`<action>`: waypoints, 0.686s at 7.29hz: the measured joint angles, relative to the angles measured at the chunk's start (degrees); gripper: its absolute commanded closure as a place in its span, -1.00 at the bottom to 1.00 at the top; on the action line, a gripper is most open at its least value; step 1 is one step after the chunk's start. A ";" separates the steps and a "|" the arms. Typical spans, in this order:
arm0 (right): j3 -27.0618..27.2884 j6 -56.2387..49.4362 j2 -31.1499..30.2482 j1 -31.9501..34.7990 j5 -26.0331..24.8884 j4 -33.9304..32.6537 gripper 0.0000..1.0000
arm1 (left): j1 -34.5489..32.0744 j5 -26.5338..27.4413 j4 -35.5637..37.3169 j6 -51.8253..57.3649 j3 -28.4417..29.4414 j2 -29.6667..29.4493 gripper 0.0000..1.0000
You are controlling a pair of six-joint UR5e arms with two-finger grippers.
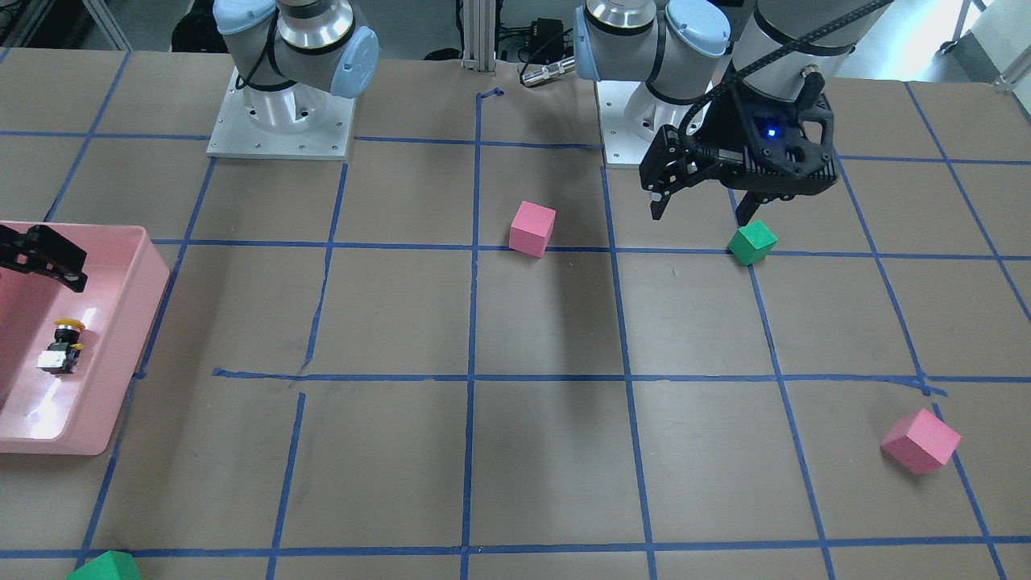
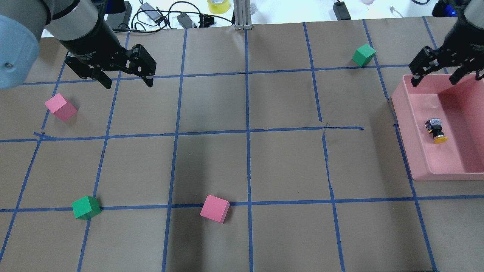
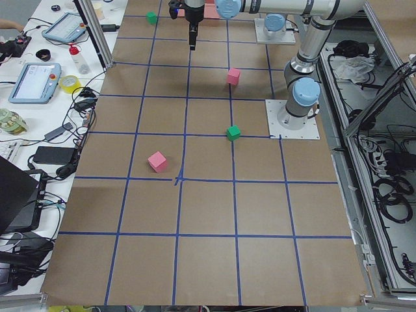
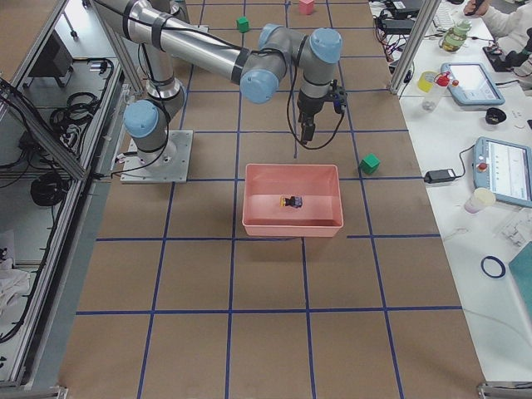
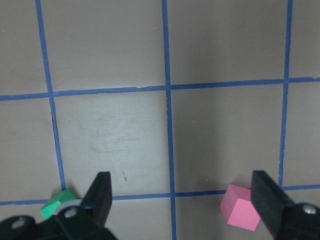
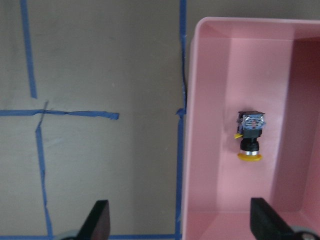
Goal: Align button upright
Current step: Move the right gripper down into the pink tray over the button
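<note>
Button [image 2: 436, 130] lying sideways in tray [image 2: 404, 139], right tool [image 2: 434, 82] hovering over tray, open, empty, left tool [image 2: 128, 84] hanging open, empty

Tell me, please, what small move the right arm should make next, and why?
Probably it should shift the right gripper sideways until it is centred over the button. The button lies on its side in the pink tray, not upright; the gripper is open but hangs over the tray's wall, so the button sits off to one side of it.
</note>
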 measured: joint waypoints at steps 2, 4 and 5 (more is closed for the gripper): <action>1.42 -0.79 2.44 -2.27 -2.70 -6.28 -1.00 | 0.00 0.26 -0.22 0.00 -0.04 0.07 -1.00; 3.22 1.70 5.11 -3.09 -2.92 -10.91 -1.00 | -0.15 1.46 -0.97 0.04 -0.11 0.18 -1.00; 4.44 5.36 6.00 -3.19 -3.03 -12.36 -1.00 | -0.21 1.83 -1.35 -0.01 -0.12 0.21 -1.00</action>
